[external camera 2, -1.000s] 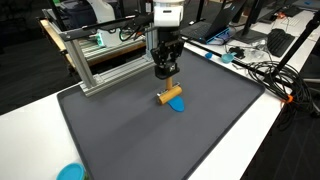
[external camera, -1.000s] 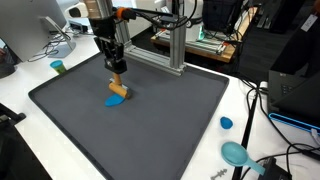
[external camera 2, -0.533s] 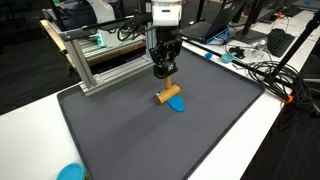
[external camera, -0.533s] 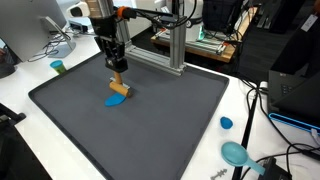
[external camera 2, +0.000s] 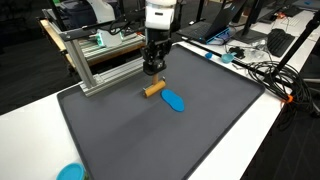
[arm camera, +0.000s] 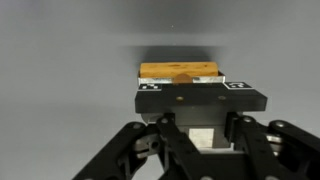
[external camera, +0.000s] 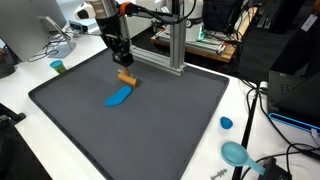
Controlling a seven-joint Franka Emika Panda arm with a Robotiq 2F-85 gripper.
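"Where was the pincer point(external camera 2: 152, 74)?"

"Hanging low over the dark grey surface point(external camera 2: 130, 140). Its jaws were drawn in narrow on a small orange wooden tool point(external camera 2: 153, 88), which stuck out at a slant from the tips."

"And in the wrist view?"

"The tool point(arm camera: 180, 72) sat crosswise right at the fingertips."

"Anything else nearby?"

"A flat blue piece point(external camera 2: 174, 101) lay on the surface just beside the pincer, apart from the tool."

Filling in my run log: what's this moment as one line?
gripper: shut on wooden tool | tool: over dark mat, apart from blue piece | blue piece: flat on mat
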